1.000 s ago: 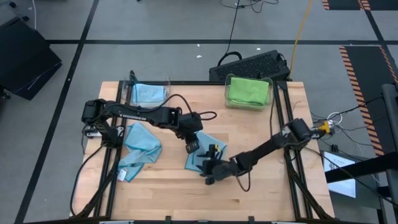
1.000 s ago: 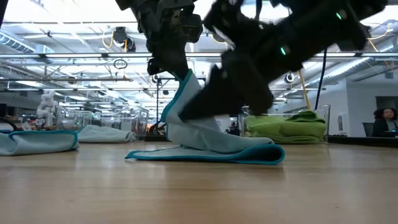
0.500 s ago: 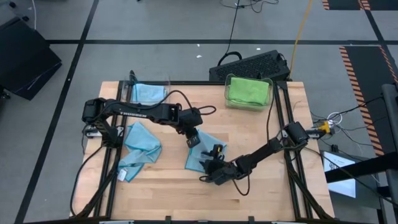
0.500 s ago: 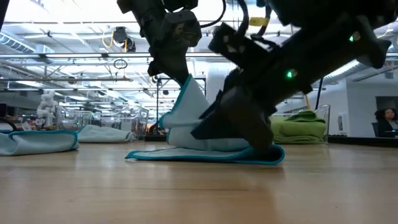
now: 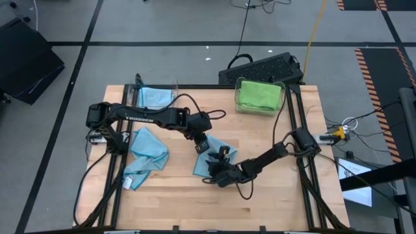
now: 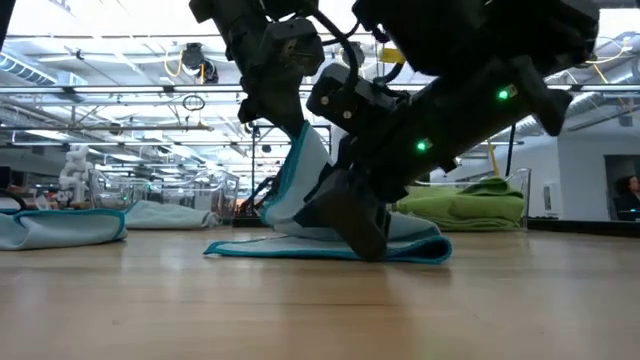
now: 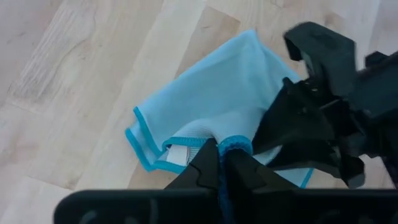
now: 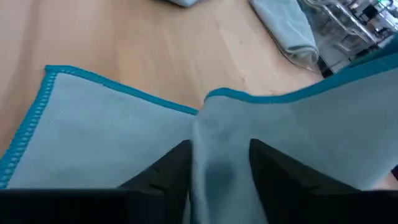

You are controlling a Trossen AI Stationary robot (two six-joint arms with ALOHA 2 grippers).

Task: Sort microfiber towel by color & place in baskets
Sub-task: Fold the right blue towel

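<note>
Mid-table, the left gripper [image 5: 201, 145] is pinched tight on a hem of the light-blue towel [image 5: 209, 164], lifting that corner while the rest lies on the table [image 5: 273, 195]. The right gripper [image 5: 220, 174], fingers slightly parted, straddles a fold of the same towel at its near edge. A second blue towel [image 5: 146, 153] lies left. Far-left basket [image 5: 156, 97] holds blue cloth; far-right basket [image 5: 260, 96] holds green.

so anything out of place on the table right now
One blue towel lies crumpled at the table's left side, unsorted. The middle blue towel is half lifted: the left hand pinches its edge and the right hand straddles a fold.
</note>
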